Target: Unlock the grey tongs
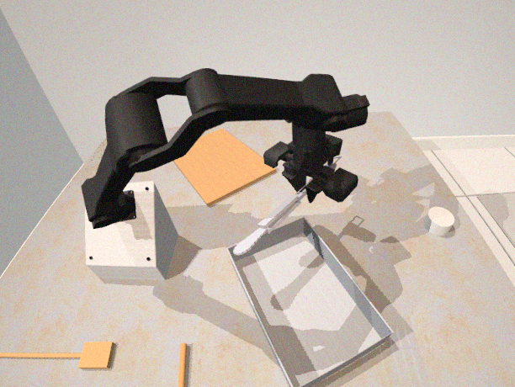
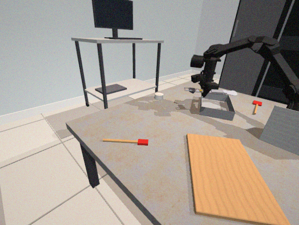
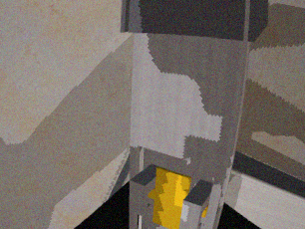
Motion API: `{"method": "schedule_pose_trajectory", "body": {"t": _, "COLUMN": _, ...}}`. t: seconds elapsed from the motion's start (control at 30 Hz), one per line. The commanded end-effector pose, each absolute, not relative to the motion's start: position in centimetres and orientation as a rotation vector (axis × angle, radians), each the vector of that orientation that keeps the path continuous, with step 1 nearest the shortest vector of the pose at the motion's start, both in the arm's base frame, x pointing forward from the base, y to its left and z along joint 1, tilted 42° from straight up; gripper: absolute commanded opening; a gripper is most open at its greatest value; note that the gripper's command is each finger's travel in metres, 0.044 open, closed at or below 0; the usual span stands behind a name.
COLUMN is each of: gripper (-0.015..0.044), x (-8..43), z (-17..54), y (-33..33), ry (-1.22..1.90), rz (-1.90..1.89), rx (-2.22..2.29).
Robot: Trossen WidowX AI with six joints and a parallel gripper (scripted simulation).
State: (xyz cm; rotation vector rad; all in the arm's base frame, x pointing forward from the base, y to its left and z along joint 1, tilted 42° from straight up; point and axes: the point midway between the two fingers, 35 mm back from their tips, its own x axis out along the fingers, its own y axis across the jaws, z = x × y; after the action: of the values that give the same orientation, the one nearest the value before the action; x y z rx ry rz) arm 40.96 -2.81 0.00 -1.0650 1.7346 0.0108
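Note:
My gripper (image 1: 310,188) (image 2: 204,93) (image 3: 161,190) points down and is shut on the grey tongs (image 1: 281,214) (image 2: 219,92), near their hinge end. A yellow part (image 3: 171,199) shows between two grey blocks of the tongs in the wrist view. The tongs are held in the air, roughly level, their pale rounded tips toward the robot's base side, above the near corner of the roasting tin (image 1: 351,279) (image 2: 215,114). Their arms look close together; the lock's state cannot be told. The wooden board (image 1: 223,164) (image 2: 227,171) lies flat on the table with nothing on it.
A white round cup (image 1: 441,221) (image 2: 159,96) stands beyond the tin. A red-headed tool (image 2: 142,142) lies near the board, another (image 2: 257,103) beside the tin. A wooden block with a handle (image 1: 96,354) and a wooden stick (image 1: 182,366) lie in front. The robot's base (image 1: 122,235) stands left of board and tin in the top view.

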Motion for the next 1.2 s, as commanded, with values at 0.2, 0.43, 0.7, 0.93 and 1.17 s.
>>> {"method": "schedule_pose_trajectory", "body": {"t": 0.2, "gripper": -0.0150, "x": 40.3, "z": -3.8, "y": 4.6, "ry": 1.762, "rz": 0.240, "rx": -1.233}}
{"method": "schedule_pose_trajectory", "body": {"t": 0.43, "gripper": -0.0150, "x": 38.8, "z": -6.4, "y": 9.5, "ry": 1.774, "rz": 0.388, "rx": -1.351}}
{"method": "schedule_pose_trajectory", "body": {"t": 0.7, "gripper": -0.0150, "x": 36.7, "z": -8.9, "y": 13.8, "ry": 1.788, "rz": 0.524, "rx": -1.476}}
{"method": "schedule_pose_trajectory", "body": {"t": 0.93, "gripper": -0.0150, "x": 35.8, "z": -9.6, "y": 15.2, "ry": 1.781, "rz": 0.583, "rx": -1.510}}
{"method": "schedule_pose_trajectory", "body": {"t": 1.17, "gripper": -0.0150, "x": 32.5, "z": -11.9, "y": 19.3, "ry": 1.754, "rz": 0.765, "rx": -1.609}}
